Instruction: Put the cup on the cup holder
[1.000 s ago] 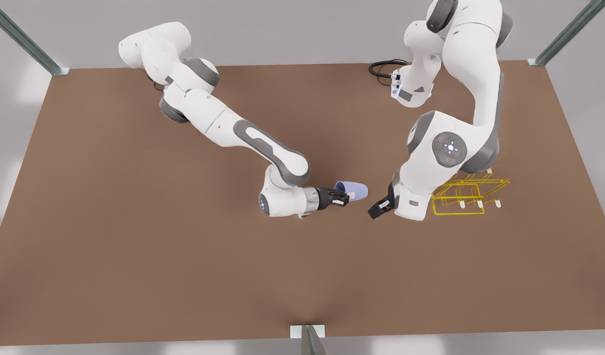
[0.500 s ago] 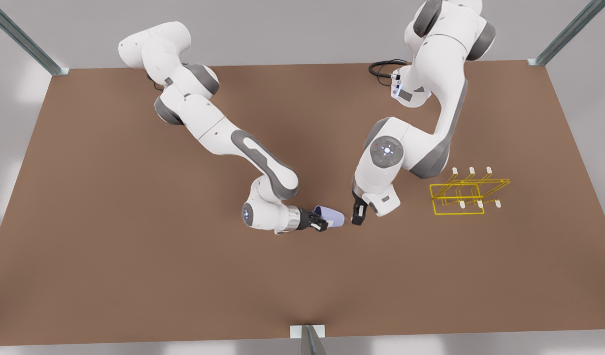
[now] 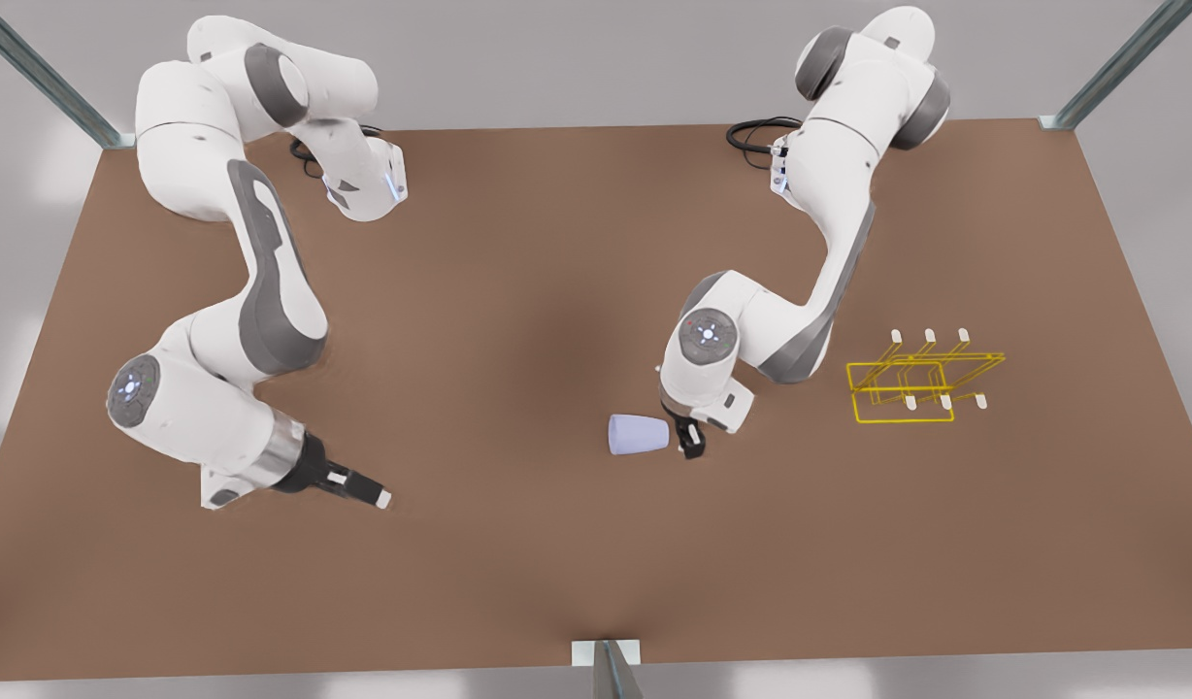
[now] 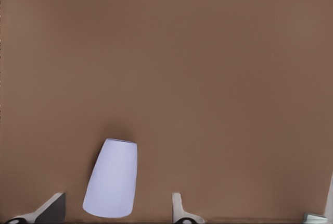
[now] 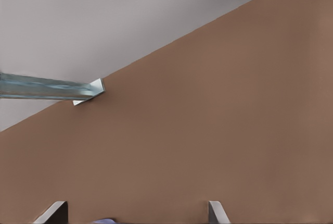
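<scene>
Right gripper [image 3: 378, 497]: it is hanging low over the table [image 3: 518, 573] at the front view's left, well apart from everything; its fingers [image 5: 214, 211] are standing wide apart and gripping nothing. This arm is moving away from the cup.

Cup [image 3: 639, 434]: it is lying on its side on the table near the middle, well apart from the rack. Its mouth is not showing, so whether anything is sitting inside I cannot tell.

Left gripper [image 3: 691, 447]: it is sitting just beside the cup's end that faces the front view's right. In the left wrist view its fingers [image 4: 178, 208] are spread wide with the cup lying between them, closer to one finger than the other, and they are not clamping it.

Cup holder [image 3: 902, 420]: it is standing at the front view's right, beyond the left arm, and its white-tipped pegs [image 3: 929, 336] are carrying no cup.

Risk, closing: because the cup is sitting off-centre between the fingers, one finger is likely to meet it first and roll or push it across the table.

Risk, grip: the wall is tapering and smooth, so a squeeze is liable to slide the cup out lengthwise.

Risk, placing: a tilted cup is likely to miss its peg or nudge the light wire frame.
</scene>
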Controlling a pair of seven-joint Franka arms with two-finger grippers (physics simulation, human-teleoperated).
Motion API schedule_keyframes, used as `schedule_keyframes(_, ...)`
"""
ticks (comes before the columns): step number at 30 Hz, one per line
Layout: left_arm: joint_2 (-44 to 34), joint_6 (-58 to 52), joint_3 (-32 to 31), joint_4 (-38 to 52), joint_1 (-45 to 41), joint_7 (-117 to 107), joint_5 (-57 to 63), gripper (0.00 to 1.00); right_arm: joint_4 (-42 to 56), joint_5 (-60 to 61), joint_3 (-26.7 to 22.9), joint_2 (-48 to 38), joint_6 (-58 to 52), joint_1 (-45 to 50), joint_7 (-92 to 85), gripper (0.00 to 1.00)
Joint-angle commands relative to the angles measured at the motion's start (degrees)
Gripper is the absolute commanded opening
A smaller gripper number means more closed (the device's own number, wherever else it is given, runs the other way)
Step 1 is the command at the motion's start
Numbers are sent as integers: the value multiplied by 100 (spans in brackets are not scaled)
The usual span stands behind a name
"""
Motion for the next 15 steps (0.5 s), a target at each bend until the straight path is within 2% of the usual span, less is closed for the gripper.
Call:
schedule_keyframes(1, 43, 291, -2, 13, -99, -2116, 8, 100, -24, -830, -397, -786, -2250, 3, -2834, 100)
schedule_keyframes(2, 69, 291, -2, 13, -108, -2116, 8, 100, -33, -839, -424, -980, -2478, -40, -2350, 100)
schedule_keyframes(3, 87, 300, 7, 13, -108, -2107, 17, 100, -506, -1120, -415, -1506, -2585, -76, -2349, 100)
schedule_keyframes(4, 140, 379, -2, 22, -143, -2028, 87, 100, -1640, -1138, -450, -2210, -2040, -286, -2419, 100)
schedule_keyframes(5, 166, 423, -2, 22, -143, -1993, 96, 100, -2072, -1129, -555, -2439, -1812, -383, -2550, 100)
schedule_keyframes(6, 227, 440, 7, 22, -152, -1905, 105, 100, -2213, -1094, -1038, -2439, -1733, -383, -3051, 100)
schedule_keyframes(7, 298, 449, -2, 22, -222, -1878, 298, 100, -2186, -1094, -1232, -2255, -1513, -383, -3131, 100)
schedule_keyframes(11, 737, 748, -2, 31, -433, -1826, 641, 100, -2213, -1252, -1189, -2246, -1249, -287, -3122, 100)
schedule_keyframes(15, 860, 871, 42, 39, -460, -1632, 641, 100, -2134, -1190, -1189, -1912, -888, -243, -3043, 100)
